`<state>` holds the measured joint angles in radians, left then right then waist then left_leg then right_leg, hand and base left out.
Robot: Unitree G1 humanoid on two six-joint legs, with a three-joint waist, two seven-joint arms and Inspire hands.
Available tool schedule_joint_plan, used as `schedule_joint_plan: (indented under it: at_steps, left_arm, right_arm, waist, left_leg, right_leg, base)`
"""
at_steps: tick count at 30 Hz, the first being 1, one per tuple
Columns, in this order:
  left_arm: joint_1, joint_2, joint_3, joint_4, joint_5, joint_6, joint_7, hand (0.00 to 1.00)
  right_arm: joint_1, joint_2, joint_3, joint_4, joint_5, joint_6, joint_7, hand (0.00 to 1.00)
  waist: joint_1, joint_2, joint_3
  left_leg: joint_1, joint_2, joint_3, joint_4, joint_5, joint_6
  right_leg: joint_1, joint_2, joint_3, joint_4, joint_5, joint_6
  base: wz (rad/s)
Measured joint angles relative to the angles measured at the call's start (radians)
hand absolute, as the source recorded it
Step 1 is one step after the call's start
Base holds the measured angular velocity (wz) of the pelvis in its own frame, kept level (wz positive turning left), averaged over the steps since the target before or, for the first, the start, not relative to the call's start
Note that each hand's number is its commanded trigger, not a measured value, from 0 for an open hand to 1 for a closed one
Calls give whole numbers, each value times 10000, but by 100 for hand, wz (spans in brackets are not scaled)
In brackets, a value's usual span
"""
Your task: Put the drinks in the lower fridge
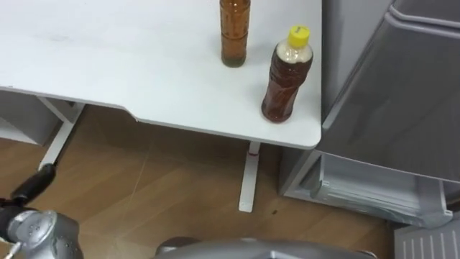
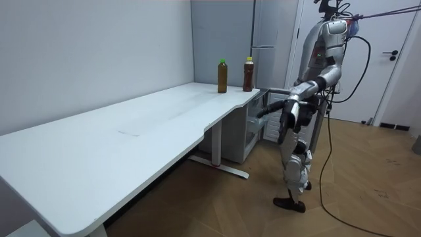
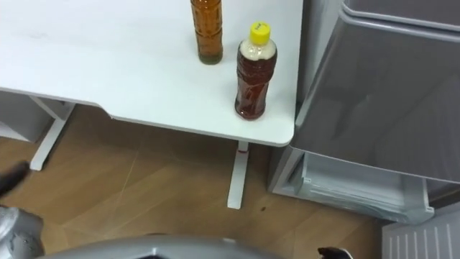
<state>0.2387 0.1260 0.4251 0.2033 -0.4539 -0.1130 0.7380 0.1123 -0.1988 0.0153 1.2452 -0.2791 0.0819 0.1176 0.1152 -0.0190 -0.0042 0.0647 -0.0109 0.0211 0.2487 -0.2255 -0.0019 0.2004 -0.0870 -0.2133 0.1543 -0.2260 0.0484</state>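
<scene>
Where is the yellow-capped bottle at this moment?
In the eye views, the yellow-capped bottle stands at the table's right front corner, beside the fridge, the second bottle behind it.

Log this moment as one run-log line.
Stage: before pickup | yellow-capped bottle, other bottle: upright on table near its corner | lower fridge: open | robot: standing by fridge

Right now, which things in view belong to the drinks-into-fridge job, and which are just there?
Job:
yellow-capped bottle, near the table's corner
second bottle, farther back on the table
lower fridge compartment, standing open beside the table

Just there:
white table, which the bottles stand on
closed door, behind the robot in the room view
</scene>
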Motion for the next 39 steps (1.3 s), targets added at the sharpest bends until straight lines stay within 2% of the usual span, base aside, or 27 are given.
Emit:
schedule_joint_plan:
  at_steps: [5, 9, 12, 15, 17, 21, 24, 28, 30, 32, 35, 37, 39]
  left_arm:
    - [-21, 45, -78, -2147, 447, -454, 243, 0]
    - [-20, 75, -345, -3202, 1494, -504, -125, 0]
    - [-21, 252, -779, -4014, 1637, -517, -591, 0]
    - [-158, 505, -1214, -4429, 1887, -543, -1112, 0]
    - [-317, 517, -1399, -4715, 1979, -544, -1488, 0]
    - [-657, 621, -1802, -4863, 2641, -549, -2433, 0]
    - [-940, 683, -2227, -4864, 2761, -549, -3019, 0]
    - [-1181, 861, -2813, -4919, 3329, -549, -3543, 0]
    - [-1252, 867, -3042, -5377, 3381, -548, -3785, 0]
    - [-1462, 904, -3231, -5678, 3386, -548, -4023, 0]
    - [-1622, 1194, -3473, -6192, 3386, -547, -4473, 0]
    - [-1690, 1279, -3668, -6516, 3387, -545, -4775, 0]
    - [-1814, 1288, -3960, -6635, 3392, -543, -5198, 0]
  right_arm:
    - [68, -30, -1, 79, -107, -105, 167, 0]
    - [111, -30, -21, 74, -572, -179, 406, 0]
    - [97, -28, -28, 98, -810, -206, 624, 0]
    - [87, -25, -1, 313, -820, -281, 760, 0]
    - [132, -32, -3, 376, -823, -277, 852, 0]
    - [192, -40, -92, 428, -830, -277, 1028, 0]
    - [171, -44, -84, 520, -825, -288, 1044, 0]
    - [122, -45, -80, 629, -836, -313, 1041, 0]
    - [-54, -54, -80, 744, -854, -376, 1057, 0]
    - [-165, -116, -85, 842, -849, -386, 1125, 0]
    - [-156, -128, -77, 846, -850, -392, 1145, 0]
    - [-174, -127, -76, 874, -848, -388, 1138, 0]
    - [-160, -133, -65, 921, -848, -377, 1119, 0]
  waist:
    - [-89, -15, 2]
    - [-299, -27, 6]
    - [-485, -54, 22]
    - [-655, -55, 31]
    - [-742, -46, 50]
    - [-1006, 29, 137]
    - [-1151, 74, 158]
    - [-1328, 93, 160]
    - [-1424, 104, 113]
    - [-1487, 176, 145]
    - [-1679, 263, 122]
    - [-1754, 285, 175]
    - [-1782, 281, 195]
  left_leg:
    - [-5, -2, 15, -91, 22, 3]
    - [-9, -10, -10, -95, 22, 4]
    - [-14, -18, -34, -95, 22, 4]
    - [-26, -12, -52, -79, 22, 4]
    - [-38, -13, -48, -75, 22, 5]
    - [-89, -12, -65, -96, 21, 5]
    - [-99, -11, -60, -74, 21, 5]
    - [-87, -12, -34, -68, 21, 5]
    - [-178, -5, -3, -63, 24, 5]
    - [-204, -13, 6, -28, 26, 11]
    - [-127, -9, 30, -17, 27, 12]
    - [9, -12, 55, -59, 27, 12]
    - [137, -3, 120, -115, 27, 12]
  right_leg:
    - [-69, 1, 42, 0, 4, -4]
    - [-76, 2, 60, 1, 4, -4]
    - [-77, 2, 50, -5, 4, -4]
    - [-71, 13, 68, -5, 4, -4]
    - [-71, 11, 69, -2, 4, -4]
    - [-75, 12, 63, 1, 7, -6]
    - [-99, 15, 88, 0, 8, -8]
    - [-122, 17, 77, -2, 10, -10]
    - [-255, 23, 124, 9, 15, -17]
    - [-258, 21, 134, -2, 33, -11]
    - [-206, 16, 182, -8, 33, -10]
    - [-96, 10, 190, -29, 33, -10]
    - [-34, 8, 235, -13, 32, -10]
  base:
    - [-4]
    - [0]
    - [0]
    - [0]
    - [0]
    - [0]
    - [0]
    - [-1]
    - [-5]
    - [-2]
    - [-2]
    - [-6]
    - [-9]
